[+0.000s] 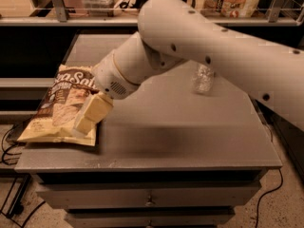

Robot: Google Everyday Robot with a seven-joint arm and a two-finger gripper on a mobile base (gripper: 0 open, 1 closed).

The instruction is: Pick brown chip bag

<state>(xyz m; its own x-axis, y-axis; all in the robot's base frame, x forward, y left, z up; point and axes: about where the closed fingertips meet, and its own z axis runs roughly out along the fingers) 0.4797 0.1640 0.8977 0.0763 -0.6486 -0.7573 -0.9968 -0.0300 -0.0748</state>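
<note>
Hovering low over the left side of the counter (190, 141) with the end effector (88, 120), a pale yellow piece angled down and to the left off a thick white arm (213, 46) that crosses in from the right edge. Overlaps the right half of the brown chip bag (59, 101), with the tip near the bag's front right corner; cannot tell whether touching the bag or just above it. Cannot tell either whether set wide or narrow.

Finds the brown chip bag lying flat at the front left corner of the counter, long axis running front to back. Pale yellow end toward the front edge, dark brown middle with chips pictured, white lettering at the far end partly hidden behind the wrist.

Places a clear plastic bottle (203, 78) toward the back right of the counter, partly hidden by the arm and well apart from the bag. Shows drawers (149, 196) under the front edge, a shelf (95, 19) with packages beyond the back edge, and cables (8, 148) on the floor off the left edge.
</note>
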